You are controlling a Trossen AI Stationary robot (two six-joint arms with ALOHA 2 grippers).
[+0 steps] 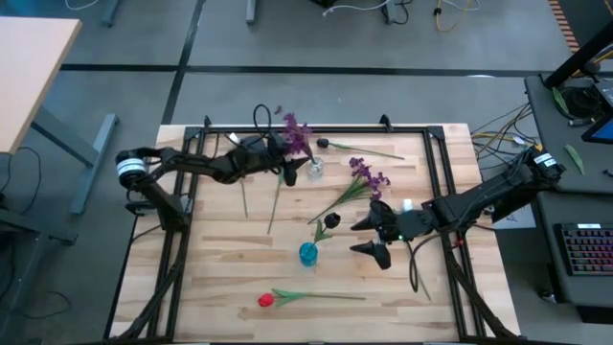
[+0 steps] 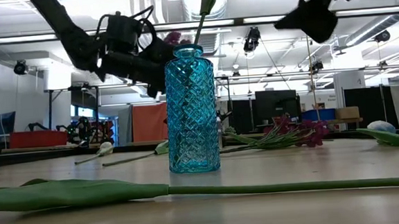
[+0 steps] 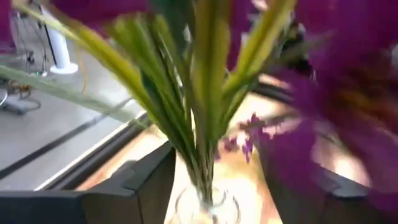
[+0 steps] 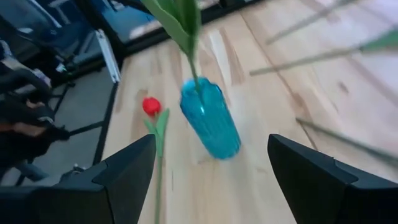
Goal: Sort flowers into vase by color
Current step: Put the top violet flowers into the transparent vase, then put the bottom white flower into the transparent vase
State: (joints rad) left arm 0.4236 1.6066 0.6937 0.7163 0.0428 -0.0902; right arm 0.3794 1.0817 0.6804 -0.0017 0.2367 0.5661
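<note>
Pale plank bench [image 1: 239, 259], framed by black rails. Blue cut-glass vase [image 1: 307, 253] at centre, holding a near-black bloom [image 1: 330, 221], head cut off in low view. Right gripper [image 1: 369, 236] at 3 o'clock, spread, empty. Left gripper [image 1: 283, 158] at 11 o'clock, jaws spread either side of the stems of blurred purple flowers [image 1: 295, 132] over a clear vase [image 1: 314, 170]; grip open. Red tulip [image 1: 267, 300] flat at 6 o'clock.

Grey floor [image 1: 115, 38] spreads around the pale wooden slatted table [image 1: 230, 278], a light wooden desk [image 1: 29, 67] sits alongside, ceiling strip lights [image 2: 304, 15] glow overhead.
</note>
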